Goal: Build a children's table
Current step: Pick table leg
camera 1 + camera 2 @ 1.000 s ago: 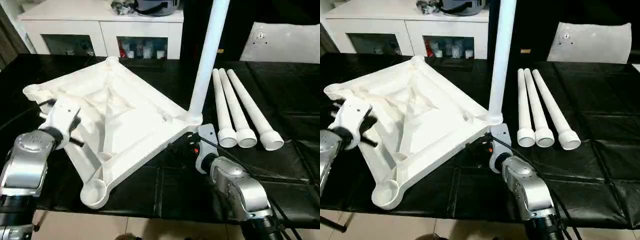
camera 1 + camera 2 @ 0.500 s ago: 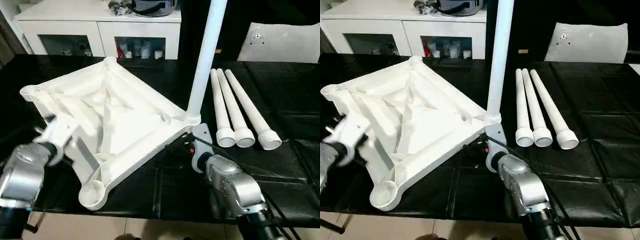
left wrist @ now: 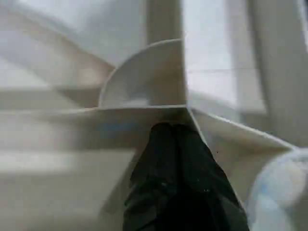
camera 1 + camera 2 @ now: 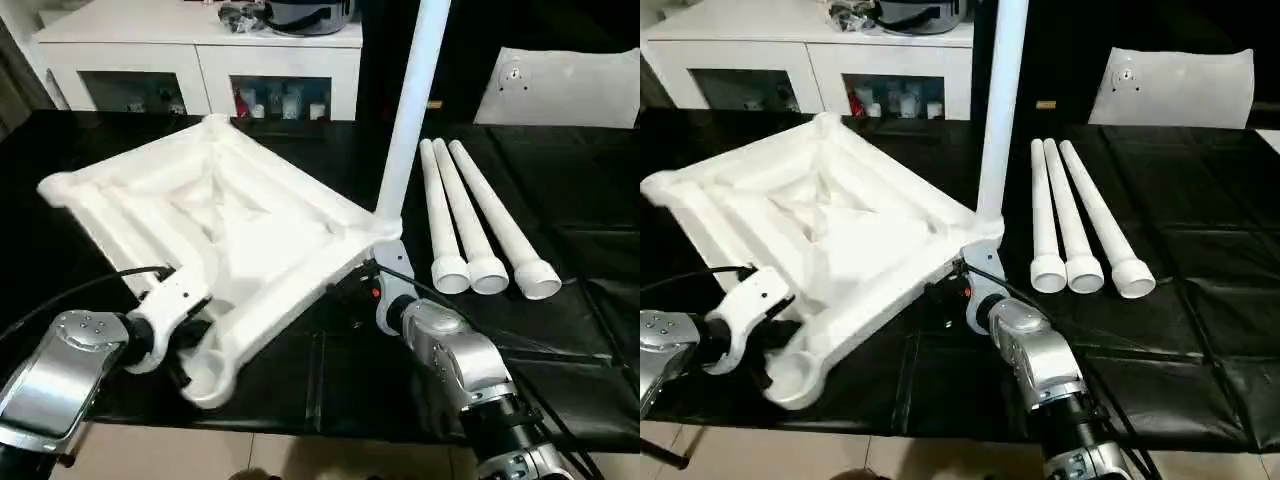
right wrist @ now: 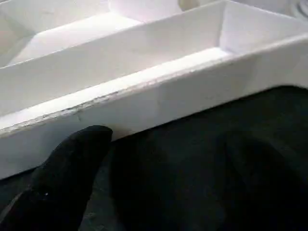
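The white tabletop [image 4: 230, 220] lies ribbed side up on the black table, tilted, its near corner socket [image 4: 205, 375] by the table's front edge. One white leg [image 4: 410, 100] stands upright in the right corner socket. Three more legs [image 4: 470, 215] lie side by side to the right. My left gripper [image 4: 192, 338] sits at the near corner; in the left wrist view its fingers [image 3: 168, 149] are shut, tips against a rib junction. My right gripper [image 4: 350, 290] is open just below the right corner, one finger [image 5: 72, 163] close to the tabletop's outer wall [image 5: 159, 101].
A white glass-door cabinet [image 4: 200, 60] stands behind the black work table [image 4: 570, 330]. A white chair back stands at the back right. The table's front edge [image 4: 320, 430] runs just beyond the near corner socket, with floor below.
My left gripper has dropped from the tabletop's left edge to its near corner. The tabletop has shifted and tipped. My right gripper has edged closer under the right corner.
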{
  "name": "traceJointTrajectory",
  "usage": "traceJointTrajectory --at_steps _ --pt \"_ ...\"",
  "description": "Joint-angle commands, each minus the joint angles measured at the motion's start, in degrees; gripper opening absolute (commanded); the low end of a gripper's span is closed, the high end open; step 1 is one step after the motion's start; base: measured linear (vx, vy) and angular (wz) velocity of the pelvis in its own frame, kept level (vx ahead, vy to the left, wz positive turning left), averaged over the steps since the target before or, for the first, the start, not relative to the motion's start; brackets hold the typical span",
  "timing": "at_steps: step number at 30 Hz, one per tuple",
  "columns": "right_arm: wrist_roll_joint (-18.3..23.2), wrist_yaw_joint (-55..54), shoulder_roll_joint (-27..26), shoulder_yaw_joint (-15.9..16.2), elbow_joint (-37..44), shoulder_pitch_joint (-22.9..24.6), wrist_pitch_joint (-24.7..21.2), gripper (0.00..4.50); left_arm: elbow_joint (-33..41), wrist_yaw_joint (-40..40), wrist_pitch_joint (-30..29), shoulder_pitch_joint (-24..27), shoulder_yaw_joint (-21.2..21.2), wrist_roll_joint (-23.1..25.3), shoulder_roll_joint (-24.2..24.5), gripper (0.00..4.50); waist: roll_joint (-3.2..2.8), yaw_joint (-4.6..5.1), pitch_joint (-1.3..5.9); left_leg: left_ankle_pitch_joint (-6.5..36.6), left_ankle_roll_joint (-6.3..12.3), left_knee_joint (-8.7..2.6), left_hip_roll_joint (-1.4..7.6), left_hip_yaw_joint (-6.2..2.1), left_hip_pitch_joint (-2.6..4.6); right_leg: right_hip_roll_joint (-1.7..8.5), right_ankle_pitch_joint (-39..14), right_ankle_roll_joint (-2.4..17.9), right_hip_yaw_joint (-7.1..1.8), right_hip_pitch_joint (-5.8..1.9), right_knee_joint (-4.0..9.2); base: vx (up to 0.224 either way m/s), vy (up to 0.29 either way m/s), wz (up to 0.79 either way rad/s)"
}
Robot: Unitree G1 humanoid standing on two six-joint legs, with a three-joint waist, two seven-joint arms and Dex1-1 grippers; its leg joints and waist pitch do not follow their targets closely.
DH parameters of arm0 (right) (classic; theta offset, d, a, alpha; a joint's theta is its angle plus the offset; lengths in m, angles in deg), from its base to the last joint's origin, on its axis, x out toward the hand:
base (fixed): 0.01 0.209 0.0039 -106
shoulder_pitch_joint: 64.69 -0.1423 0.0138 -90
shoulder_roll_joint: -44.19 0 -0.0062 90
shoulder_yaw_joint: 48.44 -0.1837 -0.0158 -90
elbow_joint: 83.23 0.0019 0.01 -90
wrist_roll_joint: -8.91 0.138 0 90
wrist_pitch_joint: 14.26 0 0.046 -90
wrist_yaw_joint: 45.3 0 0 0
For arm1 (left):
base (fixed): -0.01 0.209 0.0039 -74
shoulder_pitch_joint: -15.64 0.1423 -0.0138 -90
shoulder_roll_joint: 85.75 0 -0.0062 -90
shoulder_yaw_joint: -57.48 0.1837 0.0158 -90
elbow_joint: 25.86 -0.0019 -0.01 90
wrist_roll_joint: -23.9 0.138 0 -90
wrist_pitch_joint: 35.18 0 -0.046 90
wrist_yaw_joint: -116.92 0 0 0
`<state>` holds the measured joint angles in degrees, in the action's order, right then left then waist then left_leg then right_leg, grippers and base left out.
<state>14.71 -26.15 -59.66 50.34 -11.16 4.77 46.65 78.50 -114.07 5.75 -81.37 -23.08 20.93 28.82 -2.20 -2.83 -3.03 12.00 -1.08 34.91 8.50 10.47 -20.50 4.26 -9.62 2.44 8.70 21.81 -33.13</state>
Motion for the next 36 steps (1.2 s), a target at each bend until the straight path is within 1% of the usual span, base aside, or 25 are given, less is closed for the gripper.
traceJointTrajectory --at_steps 1,3,5,6,7,8,9,11,13,16,17,18,20,21,22,23,24,26,27,28,30,32,34,35,36 --pt "0.02 0.68 -0.97 0.81 -0.78 -1.91 0.88 4.5 3.56 -5.24 1.65 -0.18 4.34 -4.51 -1.21 0.01 -0.4 0.19 2.77 19.8 -2.92 -5.63 5.63 -3.58 0.83 6.77 -24.2 5.28 -5.5 -1.92 4.57 0.0 0.0 0.0" --pt "0.04 0.72 -0.94 0.76 -0.91 -1.98 0.94 4.5 3.25 -5.68 2.31 -0.64 4.82 -4.72 -1.75 0.01 -0.32 0.56 2.9 18.34 -2.89 -5.56 5.58 -3.46 0.66 6.73 -22.16 5.98 -5.61 -2.06 4.33 0.0 0.0 0.0" --pt "-0.04 0.91 -0.74 0.73 -1.02 -2.01 1.04 4.5 1.86 -4.97 3.87 -2.31 5.71 -4.45 -3.75 0.01 -0.28 0.94 2.94 17.21 -2.49 -5.46 5.5 -3.31 0.55 6.65 -20.68 6.67 -5.65 -2.18 4.21 0.0 0.0 0.0" --pt "-0.05 0.93 -0.71 0.71 -1.0 -1.99 1.04 4.5 1.58 -4.74 4.25 -2.59 5.82 -4.33 -4.15 0.01 -0.25 0.88 2.99 16.53 -2.16 -5.28 5.4 -3.18 0.66 6.71 -20.65 6.8 -5.67 -2.16 4.29 0.0 0.0 0.0" --pt "-0.16 0.95 -0.55 0.68 -0.98 -1.91 1.14 4.5 0.94 -4.23 4.6 -3.56 6.39 -3.82 -4.58 0.01 -0.15 0.88 2.98 15.62 -1.66 -5.25 5.36 -3.14 0.52 6.69 -20.65 6.84 -5.65 -2.3 4.35 0.0 0.0 0.0" --pt "-0.18 0.95 -0.52 0.68 -0.97 -1.89 1.16 4.5 0.88 -4.19 4.57 -3.72 6.49 -3.74 -4.55 0.01 -0.14 0.8 3.03 15.38 -1.53 -5.21 5.35 -3.11 0.6 6.68 -20.88 6.73 -5.62 -2.31 4.37 0.0 0.0 0.0" --pt "-0.18 0.82 -0.35 0.39 -0.7 -1.77 1.17 4.5 1.09 -4.55 4.21 -4.3 6.02 -3.91 -3.68 0.01 -0.5 0.89 3.09 14.61 -1.18 -5.16 5.31 -3.12 0.41 6.65 -20.56 6.73 -5.54 -2.52 4.36 0.0 0.0 0.0" --pt "-0.29 0.69 -0.25 0.15 -0.51 -1.68 1.23 4.5 1.57 -5.3 4.45 -4.5 5.41 -4.22 -2.73 0.01 -0.3 0.94 3.12 14.4 -0.96 -5.11 5.3 -3.08 0.53 6.56 -20.71 6.74 -5.48 -2.43 4.4 0.0 0.0 0.0" --pt "-0.5 0.91 -0.19 -0.13 -0.45 -1.49 1.3 4.5 1.65 -5.9 5.36 -4.79 3.92 -5.29 -2.61 0.01 -0.3 0.89 3.02 14.41 -0.73 -5.14 5.31 -3.02 0.64 6.39 -21.39 6.77 -5.4 -2.32 4.5 0.0 0.0 0.0" --pt "-0.85 1.02 -0.16 -0.23 -0.45 -1.33 1.4 4.5 0.8 -5.83 6.15 -5.33 2.88 -5.97 -3.46 0.01 -0.46 0.86 2.98 15.6 -1.38 -5.23 5.49 -3.1 0.89 6.33 -22.11 6.57 -5.35 -2.2 4.52 0.0 0.0 0.0" --pt "-0.89 1.11 -0.17 -0.23 -0.46 -1.31 1.4 4.5 0.53 -6.04 6.06 -5.45 3.07 -6.05 -3.52 0.01 -0.21 0.92 2.98 15.71 -1.4 -5.26 5.47 -3.05 0.88 6.24 -22.03 6.53 -5.35 -2.17 4.55 0.0 0.0 0.0" --pt "-0.91 1.21 -0.18 -0.24 -0.5 -1.32 1.38 4.5 0.25 -6.31 5.93 -5.59 3.34 -6.12 -3.55 0.01 -0.38 0.87 2.96 16.2 -1.56 -5.3 5.46 -3.11 0.91 6.27 -22.25 6.48 -5.37 -2.18 4.48 0.0 0.0 0.0" --pt "-0.88 1.35 -0.28 -0.2 -0.6 -1.36 1.35 4.5 -0.99 -6.69 7.1 -5.69 6.34 -4.21 -2.59 0.01 -0.29 0.86 2.97 16.43 -1.62 -5.33 5.42 -3.15 0.89 6.31 -22.42 6.18 -5.41 -2.19 4.55 0.0 0.0 0.0" --pt "-0.89 1.32 -0.37 -0.17 -0.68 -1.4 1.38 4.5 -1.27 -6.58 7.14 -5.72 7.0 -4.08 -2.52 0.01 -0.29 0.82 2.98 16.08 -1.58 -5.32 5.39 -3.12 0.79 6.38 -22.25 6.23 -5.48 -2.26 4.47 0.0 0.0 0.0" --pt "-0.91 1.29 -0.47 -0.12 -0.76 -1.45 1.41 4.5 -1.55 -6.52 7.11 -5.73 7.72 -3.89 -2.42 0.01 -0.44 0.81 2.99 15.96 -1.6 -5.29 5.39 -3.13 0.81 6.45 -22.18 6.28 -5.49 -2.29 4.49 0.0 0.0 0.0" --pt "-0.92 1.29 -0.56 -0.09 -0.81 -1.48 1.43 4.5 -1.76 -6.56 7.14 -5.72 8.21 -3.75 -2.31 0.01 -0.35 0.84 3.01 15.87 -1.55 -5.31 5.4 -3.1 0.85 6.36 -22.12 6.23 -5.47 -2.22 4.47 0.0 0.0 0.0" --pt "-1.01 1.18 -0.81 0.0 -1.06 -1.64 1.53 4.5 -2.44 -7.03 8.1 -5.76 9.74 -2.67 -1.82 0.01 -0.38 0.83 3.03 15.77 -1.54 -5.32 5.4 -3.13 0.81 6.35 -21.94 6.23 -5.46 -2.27 4.47 0.0 0.0 0.0" --pt "-1.06 1.17 -1.06 0.06 -1.28 -1.87 1.6 4.5 -3.49 -6.72 9.11 -6.11 9.99 -2.48 -2.99 0.01 -0.41 0.89 3.05 15.64 -1.55 -5.35 5.44 -3.18 0.8 6.35 -21.65 6.29 -5.47 -2.27 4.37 0.0 0.0 0.0" --pt "-1.03 1.26 -1.14 0.08 -1.33 -2.01 1.65 4.5 -3.88 -6.56 9.34 -6.44 9.86 -2.81 -3.86 0.01 -0.1 1.0 3.03 15.43 -1.57 -5.27 5.39 -3.02 0.79 6.37 -21.5 6.31 -5.5 -2.29 4.51 0.0 0.0 0.0" --pt "-1.0 1.33 -1.22 0.09 -1.42 -2.21 1.67 4.5 -4.23 -6.52 9.56 -6.86 9.81 -3.28 -4.88 0.01 -0.28 0.83 3.06 15.28 -1.62 -5.23 5.43 -3.07 0.9 6.49 -21.8 6.41 -5.49 -2.29 4.46 0.0 0.0 0.0" --pt "-1.04 1.41 -1.36 0.01 -1.82 -2.84 1.77 4.5 -4.81 -6.6 9.82 -7.92 9.85 -4.71 -7.47 0.01 -0.1 0.88 3.05 15.32 -1.6 -5.21 5.42 -3.01 0.91 6.44 -22.16 6.51 -5.49 -2.25 4.53 0.0 0.0 0.0" --pt "-1.15 1.41 -1.49 -0.08 -2.36 -3.46 2.03 4.5 -5.42 -6.23 10.11 -8.91 10.05 -5.41 -9.45 0.01 -0.16 0.83 3.02 15.46 -1.66 -5.17 5.46 -3.03 0.9 6.56 -22.52 6.44 -5.47 -2.29 4.62 0.0 0.0 0.0" --pt "-1.07 1.42 -1.69 -0.31 -2.73 -4.18 2.07 4.5 -6.28 -5.77 10.52 -10.13 10.33 -6.19 -11.5 0.01 -0.05 0.85 3.16 14.37 -1.54 -5.13 5.47 -3.02 0.69 6.6 -21.13 6.68 -5.54 -2.48 4.45 0.0 0.0 0.0" --pt "-1.07 1.42 -1.69 -0.31 -2.73 -4.18 2.07 4.5 -6.28 -5.77 10.52 -10.13 10.33 -6.19 -11.5 0.01 0.01 0.89 3.21 13.96 -1.47 -5.13 5.49 -3.04 0.66 6.6 -20.59 6.84 -5.53 -2.52 4.33 0.0 0.0 0.0" --pt "-1.12 1.35 -1.76 -0.44 -2.87 -4.56 2.18 4.5 -7.57 -5.04 11.37 -11.03 10.35 -5.98 -12.76 0.01 0.03 0.84 3.24 13.3 -1.1 -5.0 5.39 -2.86 0.68 6.56 -19.95 7.0 -5.58 -2.46 4.43 0.0 0.0 0.0"
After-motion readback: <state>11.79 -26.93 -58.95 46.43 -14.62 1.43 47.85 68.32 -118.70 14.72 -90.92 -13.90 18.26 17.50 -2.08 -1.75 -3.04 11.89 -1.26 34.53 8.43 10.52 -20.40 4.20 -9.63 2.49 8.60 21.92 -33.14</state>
